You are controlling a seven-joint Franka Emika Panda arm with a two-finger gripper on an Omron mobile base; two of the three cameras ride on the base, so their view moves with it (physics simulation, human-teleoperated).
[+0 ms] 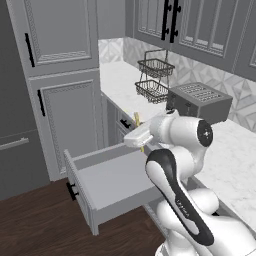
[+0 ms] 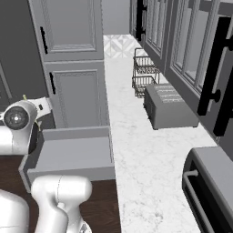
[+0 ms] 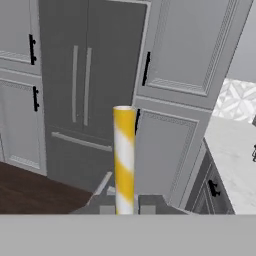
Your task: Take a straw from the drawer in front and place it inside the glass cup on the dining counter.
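Straw-fetching starts at the biggest thing in sight, the tall grey cabinet doors with long black handles, which fill the wall ahead. To their right runs the marble worktop, backed by patterned tiles and carrying a grey toaster and, farther back, a two-tier wire basket. Below the worktop's front edge the drawer stands pulled out over the dark wood floor, a wide, shallow grey box with a framed front panel, a short black bar handle and a plain grey inside. Above its back part the white arm bends over, and the gripper is closed on the straw, the two small dark fingertips pressed against its lower end in the hand view. There the straw rises straight up from between the tips, a thin, even stick striped in slanting bands of yellow and white, with a flat-cut yellow top end. In the left base view only a small yellow bit of it shows beside the white hand, above the drawer's rear wall.
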